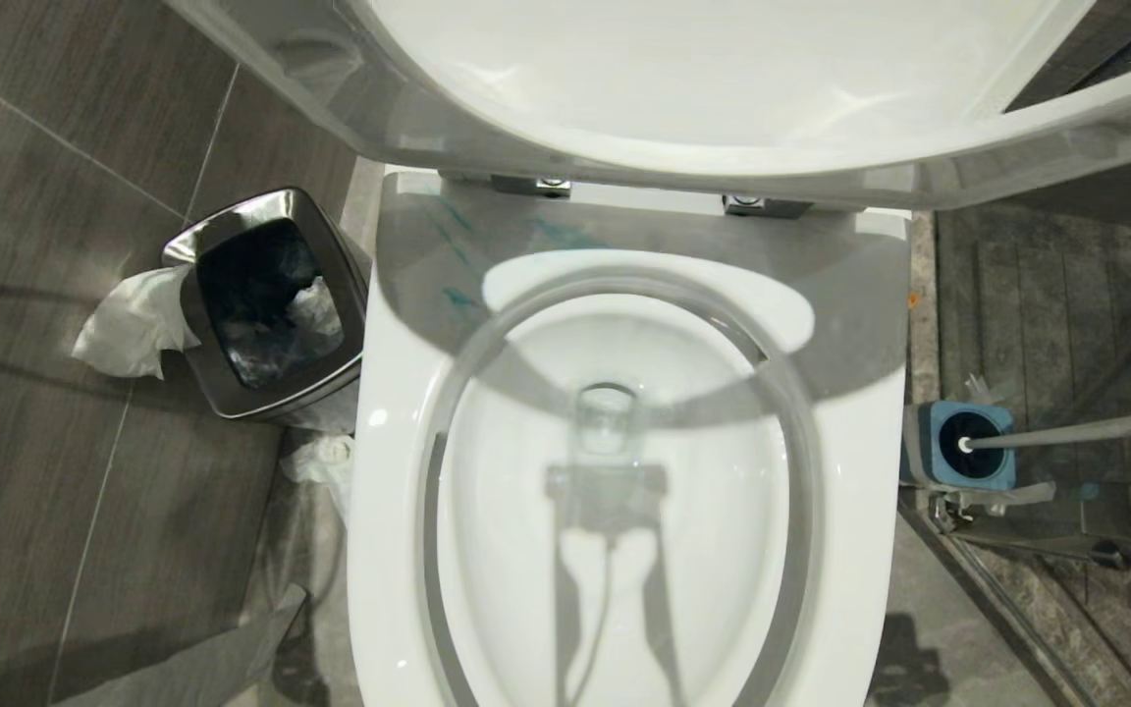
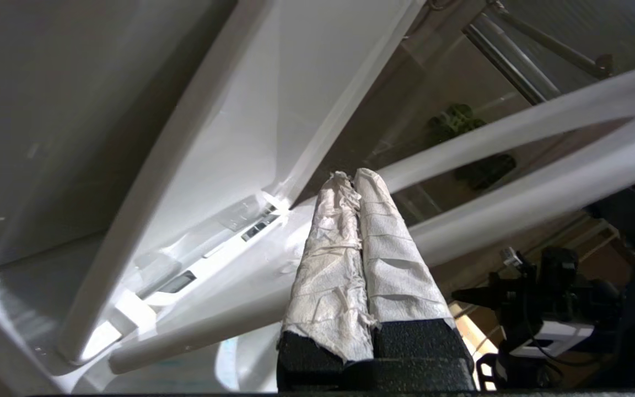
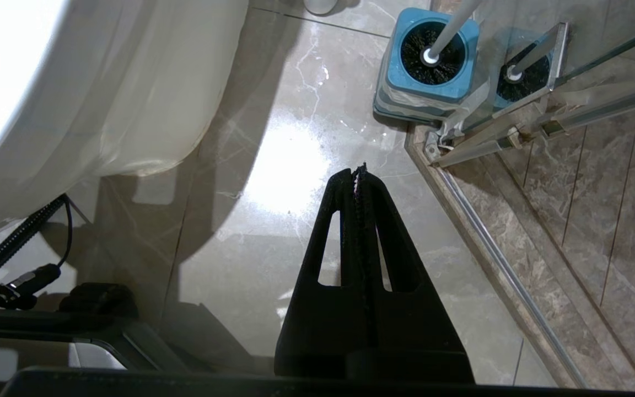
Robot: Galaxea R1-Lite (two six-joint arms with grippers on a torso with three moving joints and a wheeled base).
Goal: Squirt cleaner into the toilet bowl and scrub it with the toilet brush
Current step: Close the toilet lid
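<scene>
while both fingers sets sit closed and empty, toilet brush (image 1: 1066,432) upright in holder (image 1: 958,447), handle leaning right

I can read no writing, brand, number or sign anywhere in front of me. The toilet bowl (image 1: 624,550) has faint blue-green smears on the flat ledge behind its opening, but they form no letters I can make out. The blue brush holder (image 3: 430,60) carries no readable label.
</scene>
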